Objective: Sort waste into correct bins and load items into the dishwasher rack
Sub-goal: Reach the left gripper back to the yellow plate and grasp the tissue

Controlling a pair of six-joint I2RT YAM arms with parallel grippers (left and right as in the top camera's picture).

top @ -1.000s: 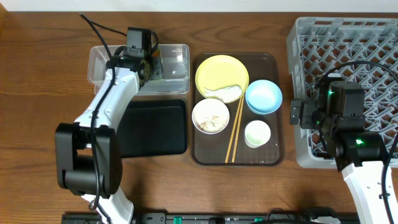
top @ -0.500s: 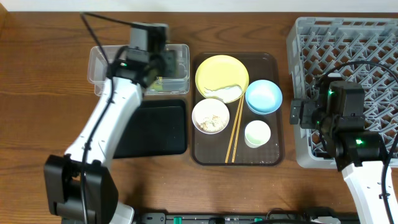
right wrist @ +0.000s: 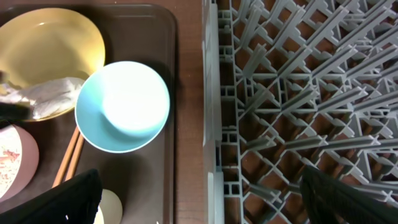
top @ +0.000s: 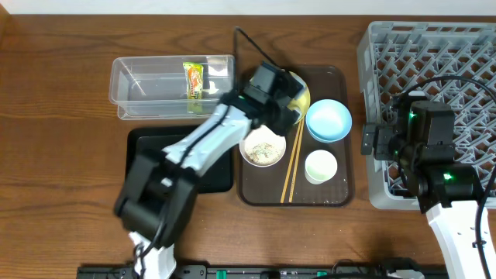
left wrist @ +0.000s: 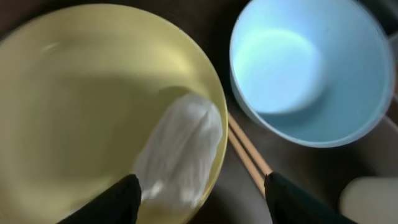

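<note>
— Left pincer (left wrist: 202,190), how does yours stand?
— Wide apart, gripping nothing. You have it over the crumpled tissue (left wrist: 180,149), which lies on the yellow plate (left wrist: 74,93).
— And your right pincer (right wrist: 202,190)?
— Wide too, empty, above the dishwasher rack (right wrist: 298,93) wall. The snack wrapper (top: 194,77) lies in the clear tub (top: 139,97).

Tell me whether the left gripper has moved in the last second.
Yes. The left gripper has swung right, from above the clear tub to above the yellow plate.
</note>
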